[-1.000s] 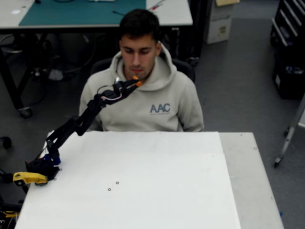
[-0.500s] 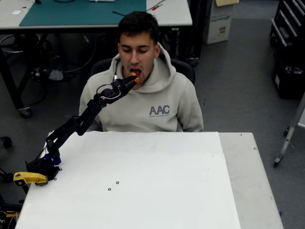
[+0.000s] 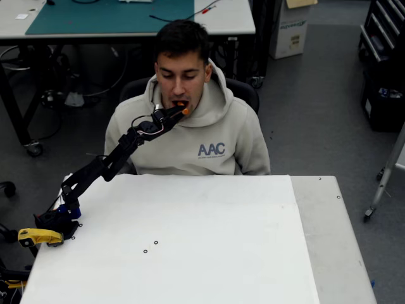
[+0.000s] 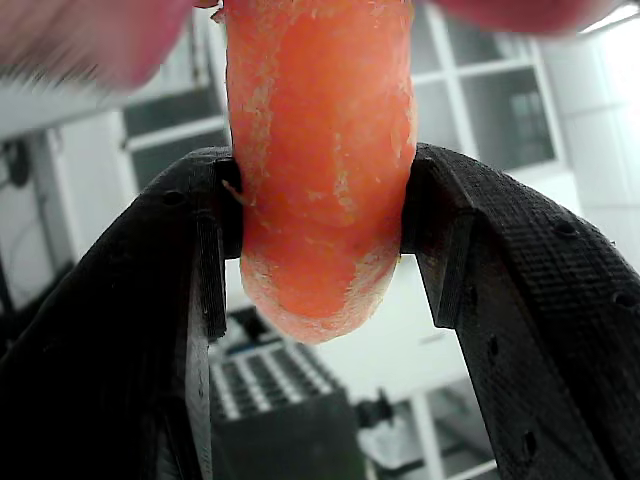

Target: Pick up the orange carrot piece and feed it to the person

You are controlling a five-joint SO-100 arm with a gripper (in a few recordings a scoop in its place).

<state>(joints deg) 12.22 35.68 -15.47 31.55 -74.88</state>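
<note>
The orange carrot piece point(image 4: 320, 160) sits clamped between my black fingers point(image 4: 180, 290) in the wrist view, its rounded end hanging just below the pads. In the overhead view my gripper point(image 3: 180, 112) is shut on the orange carrot piece point(image 3: 185, 111), held at the open mouth of the person point(image 3: 190, 126), who sits behind the table in a light grey hoodie. The carrot's upper end meets blurred lips at the top of the wrist view. My black arm point(image 3: 104, 164) stretches up from its base at the table's left edge.
A white table point(image 3: 190, 240) lies below, with a yellow clamp point(image 3: 38, 236) at its left edge by the arm's base. Another table with a green mat point(image 3: 95, 16) stands behind the person. A metal leg point(image 3: 386, 177) leans at the right.
The person opened the mouth and leaned onto the carrot. My gripper held nearly still, dropping slightly with the carrot in it.
</note>
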